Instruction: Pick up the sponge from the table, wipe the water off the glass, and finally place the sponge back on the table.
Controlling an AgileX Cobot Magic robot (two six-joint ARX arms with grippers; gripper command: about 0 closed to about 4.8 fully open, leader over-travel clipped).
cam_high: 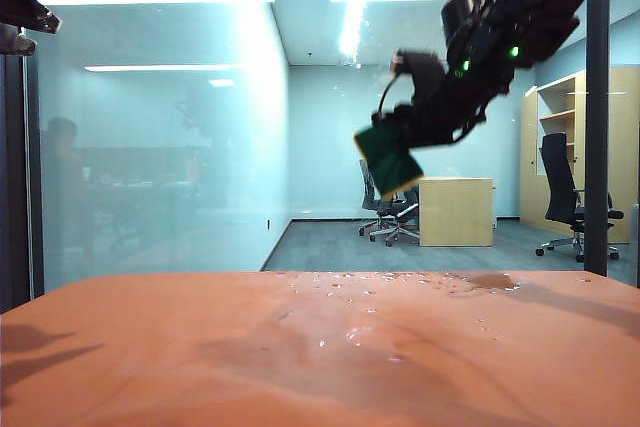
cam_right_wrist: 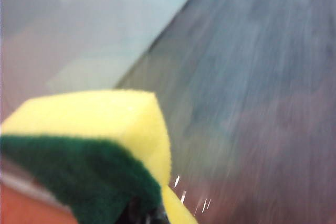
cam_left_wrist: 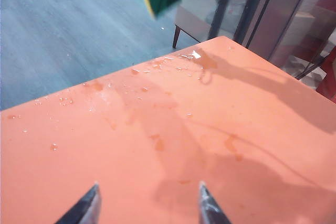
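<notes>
Table [cam_high: 150, 347]: sitting nearest, droplets of water [cam_high: 400, 282] along its far edge
Right gripper [cam_high: 400, 132]: fingers clamping the sponge [cam_high: 388, 157] up against the glass [cam_high: 150, 147]
Left gripper [cam_left_wrist: 149, 203]: fingers apart, hovering empty
Progress: pickup done, wiping going, put-back left

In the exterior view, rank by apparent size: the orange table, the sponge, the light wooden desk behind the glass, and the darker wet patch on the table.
1. The table, by far the largest.
2. The wooden desk.
3. The sponge, held up by the right gripper; close to the desk in apparent size, and much nearer the camera.
4. The wet patch, smallest.
</notes>
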